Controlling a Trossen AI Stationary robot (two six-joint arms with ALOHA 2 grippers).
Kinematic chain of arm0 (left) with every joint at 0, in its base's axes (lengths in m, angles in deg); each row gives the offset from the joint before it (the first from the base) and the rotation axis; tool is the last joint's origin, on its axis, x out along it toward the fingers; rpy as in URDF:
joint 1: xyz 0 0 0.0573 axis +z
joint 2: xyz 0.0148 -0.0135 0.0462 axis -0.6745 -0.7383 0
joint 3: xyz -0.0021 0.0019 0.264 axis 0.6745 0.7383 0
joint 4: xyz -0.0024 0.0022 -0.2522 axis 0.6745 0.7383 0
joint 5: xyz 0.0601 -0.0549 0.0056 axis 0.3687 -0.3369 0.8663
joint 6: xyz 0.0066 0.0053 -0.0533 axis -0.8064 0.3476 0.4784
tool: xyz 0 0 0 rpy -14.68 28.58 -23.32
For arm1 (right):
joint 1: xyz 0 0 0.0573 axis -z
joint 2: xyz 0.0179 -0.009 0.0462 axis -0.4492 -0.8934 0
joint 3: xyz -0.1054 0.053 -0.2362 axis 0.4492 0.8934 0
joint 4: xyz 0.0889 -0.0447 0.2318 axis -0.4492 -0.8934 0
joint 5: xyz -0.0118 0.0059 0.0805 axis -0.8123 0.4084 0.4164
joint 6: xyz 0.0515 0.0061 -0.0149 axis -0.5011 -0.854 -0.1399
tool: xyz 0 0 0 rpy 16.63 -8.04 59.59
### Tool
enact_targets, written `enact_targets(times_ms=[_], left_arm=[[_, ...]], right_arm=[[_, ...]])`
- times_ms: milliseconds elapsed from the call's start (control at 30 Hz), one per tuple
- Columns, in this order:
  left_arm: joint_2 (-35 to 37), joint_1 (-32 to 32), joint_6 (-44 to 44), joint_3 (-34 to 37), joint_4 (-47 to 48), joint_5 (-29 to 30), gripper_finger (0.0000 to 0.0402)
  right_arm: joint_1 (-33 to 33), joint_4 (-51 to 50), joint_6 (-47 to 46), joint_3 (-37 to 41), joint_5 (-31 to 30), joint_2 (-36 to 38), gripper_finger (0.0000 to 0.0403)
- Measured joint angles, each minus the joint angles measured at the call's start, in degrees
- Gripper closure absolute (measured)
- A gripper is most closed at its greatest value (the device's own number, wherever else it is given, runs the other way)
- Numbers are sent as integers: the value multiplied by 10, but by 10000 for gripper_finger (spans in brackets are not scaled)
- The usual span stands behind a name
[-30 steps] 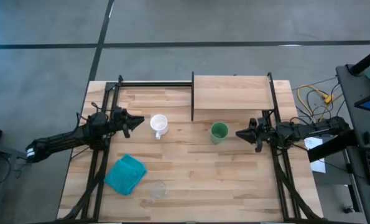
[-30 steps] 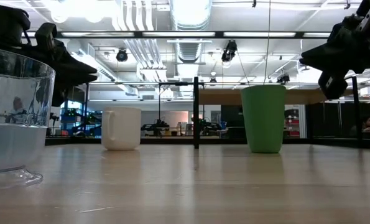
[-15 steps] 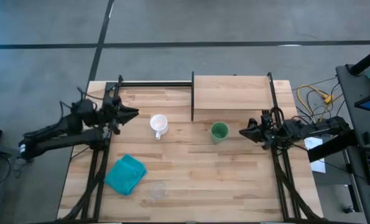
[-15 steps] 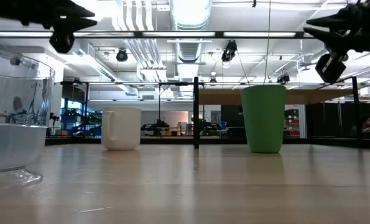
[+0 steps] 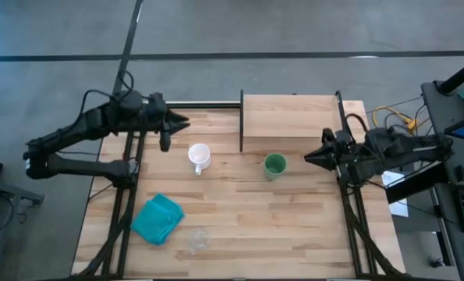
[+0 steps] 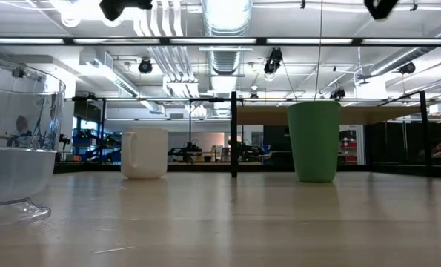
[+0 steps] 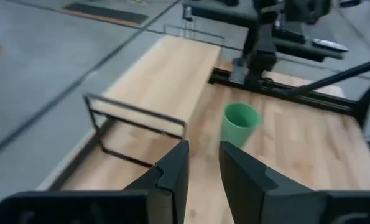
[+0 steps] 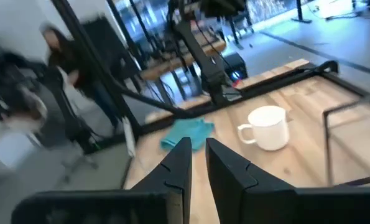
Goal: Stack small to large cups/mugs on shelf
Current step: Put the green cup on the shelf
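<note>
Cups (image 5: 275,165) unmoved — both end effectors, empty and slightly parted, have lifted.

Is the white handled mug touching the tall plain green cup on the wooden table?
Apart. The high view shows the white handled mug and the tall plain green cup with bare wooden table between them; the low view shows the same gap.

We hold our left gripper (image 5: 183,122) and right gripper (image 5: 308,158) raised, facing inward, fingers slightly parted, holding nothing.
</note>
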Motion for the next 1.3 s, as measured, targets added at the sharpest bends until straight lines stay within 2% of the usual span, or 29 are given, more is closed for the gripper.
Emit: enact_targets(times_ms=[100, 233, 467, 633, 833, 1100, 1200, 1300], left_arm=[[-27, 0, -18, -43, 62, 21, 327], [-48, 0, -18, -62, 82, 23, 327], [-50, 0, -18, -62, 81, 24, 327], [-40, 0, -18, -66, 78, 24, 327], [-33, 0, -19, -66, 79, 33, 327], [-30, 0, -22, -66, 79, 39, 327], [-28, 0, -24, -66, 79, 40, 327], [-27, 0, -24, -66, 79, 40, 327]], right_arm=[[0, -88, 60, -97, 1, -69, 360], [0, -199, 128, -204, 0, -149, 360], [0, -296, 118, -337, 3, -250, 360], [0, -414, 102, -404, 5, -310, 359], [0, -531, 70, -437, 5, -382, 332], [4, -541, 75, -438, 12, -482, 265], [4, -540, 79, -439, 44, -517, 251], [4, -542, 90, -440, 49, -550, 246]])
